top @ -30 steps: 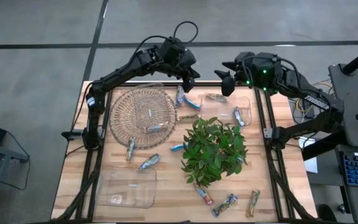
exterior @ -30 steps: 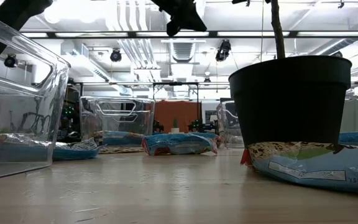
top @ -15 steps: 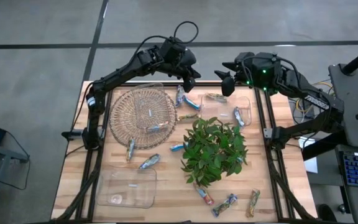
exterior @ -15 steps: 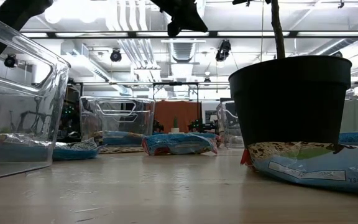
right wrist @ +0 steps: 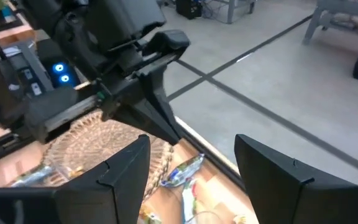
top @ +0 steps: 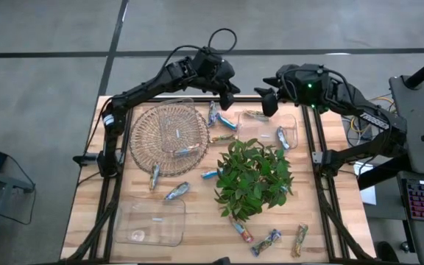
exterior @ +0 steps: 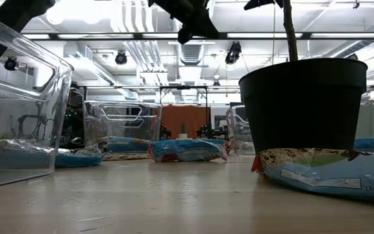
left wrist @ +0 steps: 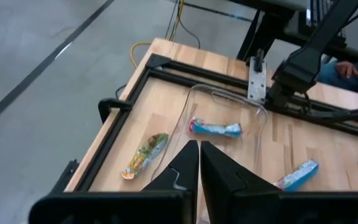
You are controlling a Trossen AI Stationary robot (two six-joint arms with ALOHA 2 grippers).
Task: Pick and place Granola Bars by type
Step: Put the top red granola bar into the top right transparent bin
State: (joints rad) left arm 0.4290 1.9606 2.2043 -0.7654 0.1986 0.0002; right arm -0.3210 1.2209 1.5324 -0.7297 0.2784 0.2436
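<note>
Several foil-wrapped Granola Bars lie flat on the wooden table: two [top: 213,112] near the far edge, one [top: 186,152] in the wire basket [top: 144,140], one blue bar [left wrist: 215,128] in the far clear container [top: 294,119], and three [top: 266,241] at the near right. My left gripper [top: 227,98] hangs shut and empty, high over the far bars; its fingers [left wrist: 199,158] meet in the left wrist view. My right gripper [top: 265,99] hovers open beside it, over the far clear container, with nothing between its fingers [right wrist: 191,168].
A leafy plant [top: 254,177] in a black pot [exterior: 307,104] stands mid-table right. A second clear container [top: 150,222] sits at the near left. Black frame rails [top: 319,184] run along the table's sides. The two grippers stand close together above the far edge.
</note>
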